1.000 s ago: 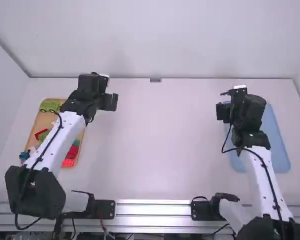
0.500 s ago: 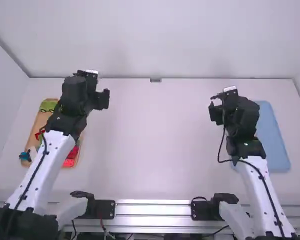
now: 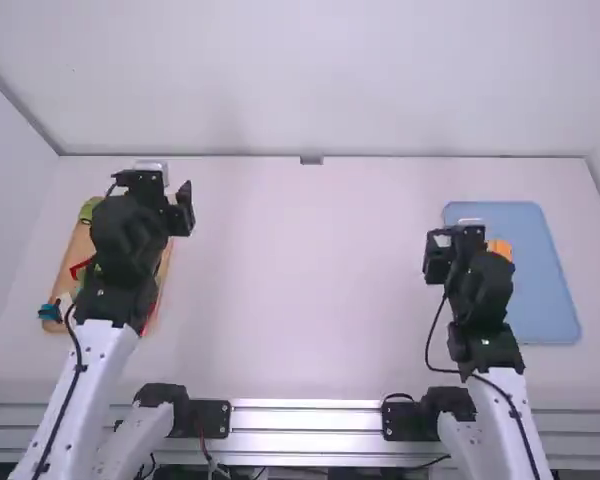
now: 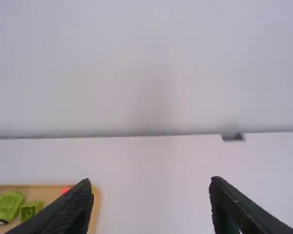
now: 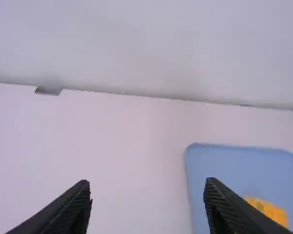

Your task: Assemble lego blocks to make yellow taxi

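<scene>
Fingers of the left gripper (image 3: 148, 184) stand wide apart with nothing between them, above the tabletop (image 3: 310, 290) near the tan tray (image 4: 97, 209). Those of the right gripper (image 3: 460, 240) are likewise widely spread and empty, beside the blue tray (image 3: 555, 290). Their surfaces are matte black.

One yellow-orange block (image 5: 267, 211), of compact, blocky outline, lies in the blue tray, a smooth, shallow piece with rounded corners. Its studs are too blurred to count.

The tan tray, round-cornered with a raised rim, holds a rounded green piece (image 4: 9, 207) with a dark wheel, a squarish green block (image 4: 31, 210) just beside it, and a small red block (image 4: 66, 190). Toward the robot, a teal piece (image 3: 50, 311) sits at the tray's outer side. The tabletop is white, smooth and even.
</scene>
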